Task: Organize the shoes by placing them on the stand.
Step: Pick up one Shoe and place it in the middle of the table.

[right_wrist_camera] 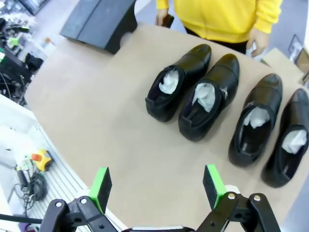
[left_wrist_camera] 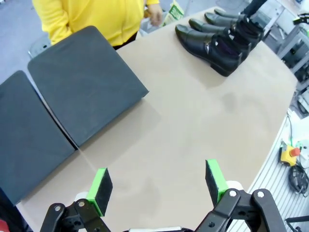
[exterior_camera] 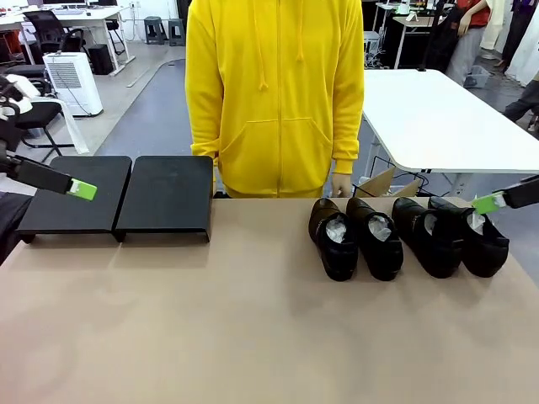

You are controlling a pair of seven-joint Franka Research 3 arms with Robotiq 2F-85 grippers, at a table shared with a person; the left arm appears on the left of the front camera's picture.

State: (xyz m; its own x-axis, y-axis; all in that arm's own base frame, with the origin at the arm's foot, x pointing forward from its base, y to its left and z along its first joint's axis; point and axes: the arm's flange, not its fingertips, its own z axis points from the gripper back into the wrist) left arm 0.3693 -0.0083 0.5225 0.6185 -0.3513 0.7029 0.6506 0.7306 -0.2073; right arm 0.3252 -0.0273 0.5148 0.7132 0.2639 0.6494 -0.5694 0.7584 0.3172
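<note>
1. The left gripper hangs over bare table. Its green-padded fingers are spread wide and hold nothing.
2. The stand is two flat matte black platforms set side by side. It lies ahead of the left gripper, toward the upper left in its wrist view.
3. The right gripper hovers above the table with its fingers also spread wide and empty.
4. Four glossy black shoes stand in a row on the table ahead of the right gripper. Their toes point away from it, and each is stuffed with white paper.
5. The shoes are well apart from the stand, which lies far beyond them from the right gripper.
6. A person in a yellow hoodie stands past the shoes at the far edge. One hand hangs near the shoe farthest from the right gripper.
</note>
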